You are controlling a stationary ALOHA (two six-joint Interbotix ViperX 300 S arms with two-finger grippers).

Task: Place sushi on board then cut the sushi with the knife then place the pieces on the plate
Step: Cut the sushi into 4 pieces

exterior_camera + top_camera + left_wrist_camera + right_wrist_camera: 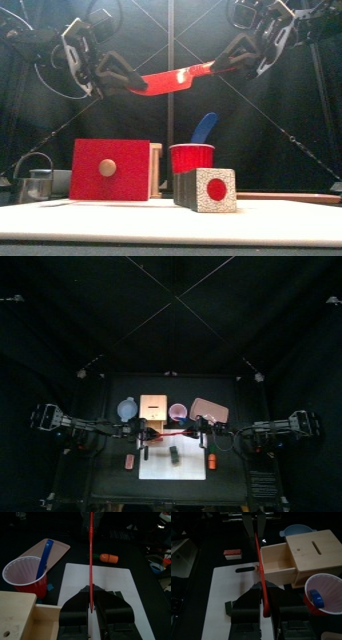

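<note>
Blk table point(107, 484), white board point(190, 470); red knife point(171, 78) held aloft.

Robotics lab, test booth. Black curtains point(171, 316) are walling in a small black table point(107, 484) at the back and both sides. Two black robot arms are reaching in over it: left arm point(80, 424) coming from 9 o'clock, right arm point(274, 430) from 3 o'clock. Left gripper point(131, 86) and right gripper point(218, 66) are both pinching one red toy knife point(174, 78), holding it in the air between them. Toy props are standing in for a kitchen: white cutting board point(190, 469) lying at table centre, toy sushi roll point(207, 190) sitting on it; wooden box point(154, 408) with red drawer front and red cup point(178, 411) standing at the board's 12 o'clock, pink tray point(210, 410) lying at 1 o'clock, blue-grey bowl point(127, 409) sitting at 11 o'clock.
</note>
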